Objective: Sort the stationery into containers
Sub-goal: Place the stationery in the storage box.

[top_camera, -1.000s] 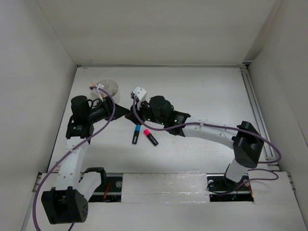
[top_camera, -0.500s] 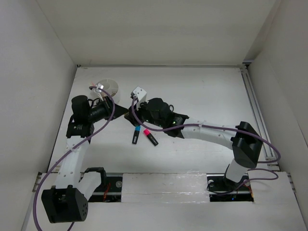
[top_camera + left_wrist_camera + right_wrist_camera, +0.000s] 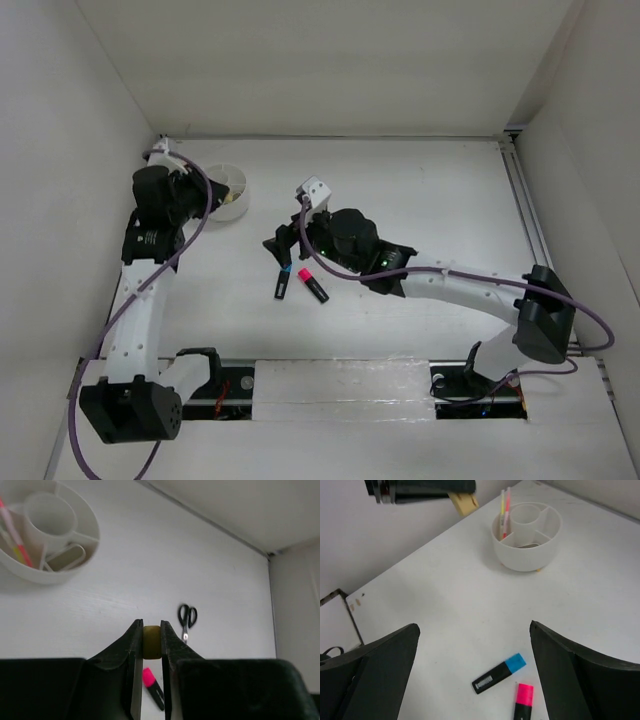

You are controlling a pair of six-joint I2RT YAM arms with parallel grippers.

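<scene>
My left gripper (image 3: 152,628) is shut on the tiny tan block (image 3: 152,642) and holds it in the air just left of the round white divided bowl (image 3: 527,555). A yellow pen (image 3: 502,506) and a pink pen (image 3: 507,505) stand in one of the bowl's compartments. Over the two highlighters my right gripper (image 3: 474,627) hangs open and empty. The blue-capped highlighter (image 3: 499,674) and the pink-capped highlighter (image 3: 522,704) lie on the table side by side. Black-handled scissors (image 3: 187,620) lie flat past them.
A grey oblong thing (image 3: 66,557) lies in another compartment of the bowl (image 3: 235,208). White enclosure walls close in the table on the left, back and right. A rail (image 3: 530,220) runs along the right side. The right arm (image 3: 450,280) stretches across the table's middle.
The left arm swung up and left to the bowl's side with the tan block in its jaws. The right gripper opened wide and drew back slightly to the right above the highlighters.
</scene>
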